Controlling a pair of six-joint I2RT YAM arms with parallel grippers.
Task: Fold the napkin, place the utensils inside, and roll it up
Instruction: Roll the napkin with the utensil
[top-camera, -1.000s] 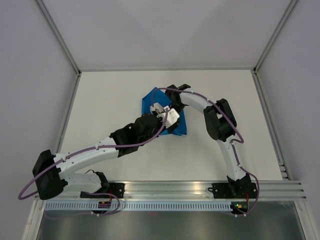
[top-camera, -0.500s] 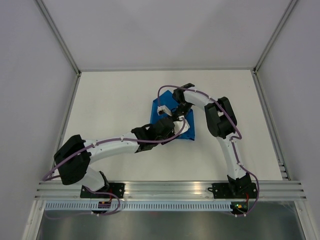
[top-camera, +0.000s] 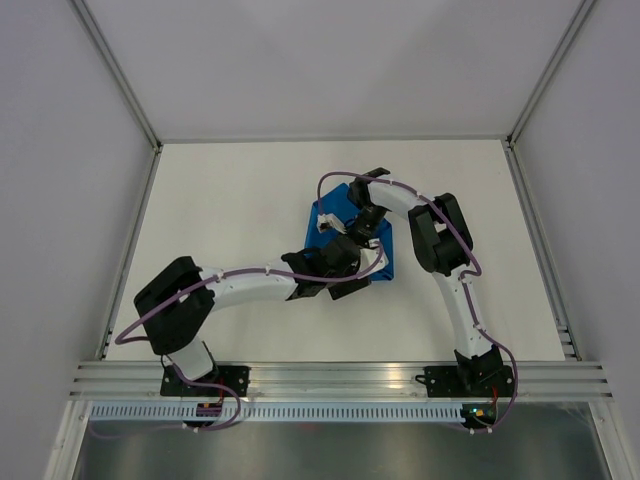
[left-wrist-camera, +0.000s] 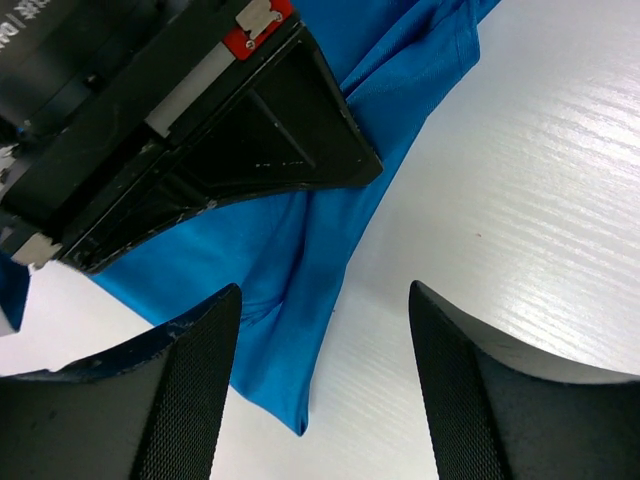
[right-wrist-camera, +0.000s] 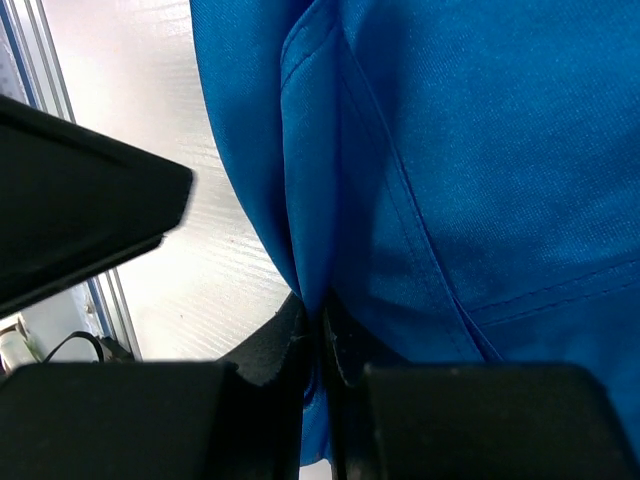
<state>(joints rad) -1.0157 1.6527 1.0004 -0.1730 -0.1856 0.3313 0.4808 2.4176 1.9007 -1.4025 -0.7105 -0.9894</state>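
Napkin (left-wrist-camera: 290, 250): bunched, mid-surface (left-wrist-camera: 520, 200); folding step apparently in hand.
Right claw (right-wrist-camera: 320, 335): clamped on a raised fold.
Left claw (left-wrist-camera: 322, 330): wide, empty, over the hem.
Utensils: not visible.
Next, probably: lay the fold flat.

The napkin (top-camera: 334, 212) lies on the table (top-camera: 220, 200), just right of centre. My left gripper (left-wrist-camera: 322, 295) hovers at its near edge; my right gripper (right-wrist-camera: 318, 315) is behind, a fold held between its jaws.
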